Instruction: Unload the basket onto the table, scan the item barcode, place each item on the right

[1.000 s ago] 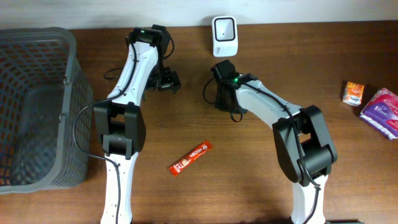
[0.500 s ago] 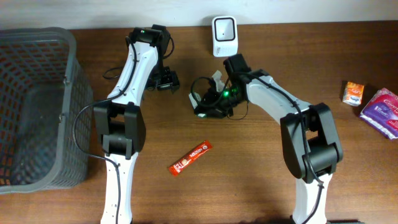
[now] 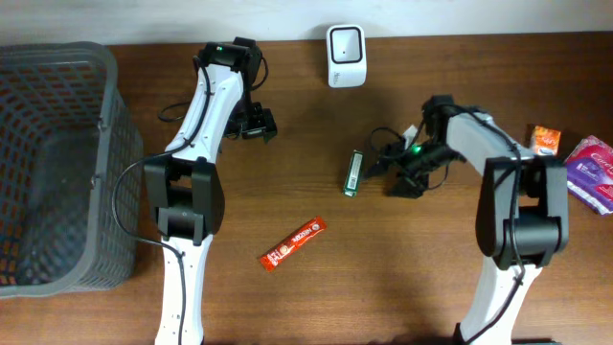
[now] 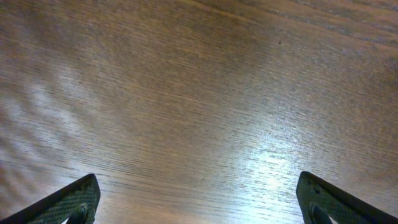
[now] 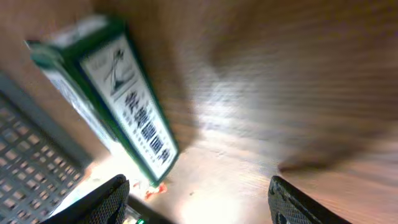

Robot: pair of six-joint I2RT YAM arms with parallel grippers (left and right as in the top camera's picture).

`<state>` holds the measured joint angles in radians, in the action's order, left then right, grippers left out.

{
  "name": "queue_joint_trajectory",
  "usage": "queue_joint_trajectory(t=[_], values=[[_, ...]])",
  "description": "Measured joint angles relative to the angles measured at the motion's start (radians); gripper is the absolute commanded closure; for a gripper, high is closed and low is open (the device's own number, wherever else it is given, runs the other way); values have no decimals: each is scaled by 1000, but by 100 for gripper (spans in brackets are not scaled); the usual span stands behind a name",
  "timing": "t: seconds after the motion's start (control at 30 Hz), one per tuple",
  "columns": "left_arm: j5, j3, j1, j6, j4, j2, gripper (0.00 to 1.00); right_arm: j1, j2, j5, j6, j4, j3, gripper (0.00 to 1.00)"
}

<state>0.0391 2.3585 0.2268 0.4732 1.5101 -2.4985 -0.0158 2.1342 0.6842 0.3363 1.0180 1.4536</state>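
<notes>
As you look down from overhead, you find the slim green-and-white box [image 3: 353, 172] lying flat on the brown wooden table [image 3: 402, 278] near frame centre. It is below the white barcode scanner [image 3: 345, 56], which stands at the top edge, and the two are well apart. The right gripper [image 3: 387, 171] sits just right of the box and points toward it. You cannot read its finger spread or any contact from this height. The left gripper [image 3: 259, 125] hangs upper left of centre, well apart from the box. A grey mesh basket [image 3: 57, 163] fills the left edge. A red sachet [image 3: 293, 243] lies tilted at lower centre. A small orange packet [image 3: 544, 142] and a purple pack [image 3: 589, 172] sit at the right edge.

Left wrist view: you see both fingers [image 4: 68, 202] in the bottom corners, wide apart, with only bare wood grain between them.

Right wrist view, blurred: the fingers [image 5: 102, 199] show at bottom left and bottom right, standing apart with nothing between them. The box lies diagonally in the upper left of the frame, beyond the fingertips, with a printed face toward you. Grey mesh shows at the left edge.
</notes>
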Motion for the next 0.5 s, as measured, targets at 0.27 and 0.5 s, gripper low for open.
queue_joint_trajectory(t=[0.27,0.5], values=[[0,0,3,0,-20,0,1,-66,3,-65,-75,-77,146,44],[0,0,10,0,-10,0,1,-117,3,-340,84,-49,147,90]])
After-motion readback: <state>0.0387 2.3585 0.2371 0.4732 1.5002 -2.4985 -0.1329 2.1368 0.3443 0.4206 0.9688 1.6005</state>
